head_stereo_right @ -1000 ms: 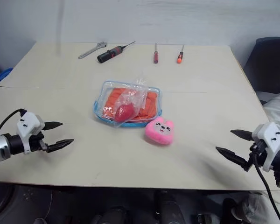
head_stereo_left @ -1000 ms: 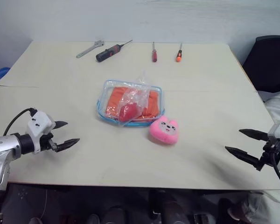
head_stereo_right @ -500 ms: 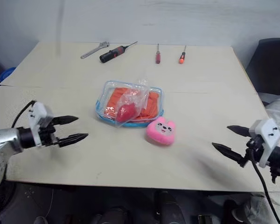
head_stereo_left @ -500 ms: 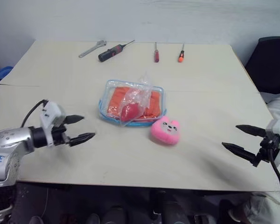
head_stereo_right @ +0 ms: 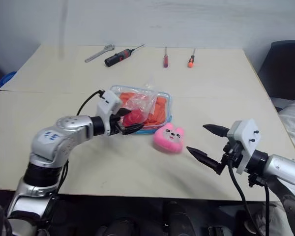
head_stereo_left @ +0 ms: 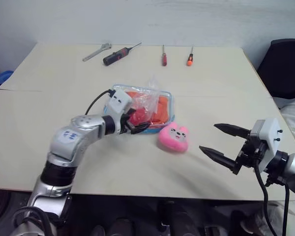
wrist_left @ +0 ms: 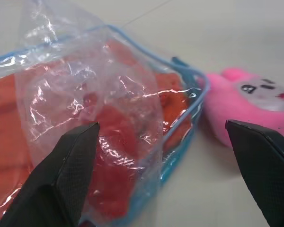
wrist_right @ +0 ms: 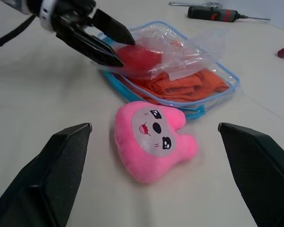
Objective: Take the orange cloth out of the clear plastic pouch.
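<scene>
The clear plastic pouch (head_stereo_left: pixel 113 114) with light blue trim lies flat at the table's middle, and the orange cloth (head_stereo_left: pixel 161 106) is folded inside it. On top rests a crinkly bag holding a red ball (wrist_right: pixel 137 57). My left gripper (head_stereo_left: pixel 140 119) is open at the pouch's near-left edge, its fingers either side of the red ball's bag; whether they touch it I cannot tell. In the left wrist view the pouch's trim (wrist_left: pixel 199 95) and the cloth (wrist_left: pixel 175 102) sit between the fingers (wrist_left: pixel 66 175). My right gripper (head_stereo_left: pixel 208 137) is open above the table, right of the pink plush toy (head_stereo_left: pixel 173 137).
A wrench (head_stereo_left: pixel 96 51), a black-handled driver (head_stereo_left: pixel 117 54), a red screwdriver (head_stereo_left: pixel 162 55) and an orange one (head_stereo_left: pixel 189 56) lie along the table's far edge. A black chair (head_stereo_left: pixel 286 64) stands past the right edge. A blue object (head_stereo_left: pixel 2 77) sits beyond the left edge.
My left arm swung in from the table's left side to the pouch. My right gripper moved left toward the plush toy. Both stayed open; nothing on the table has shifted.
</scene>
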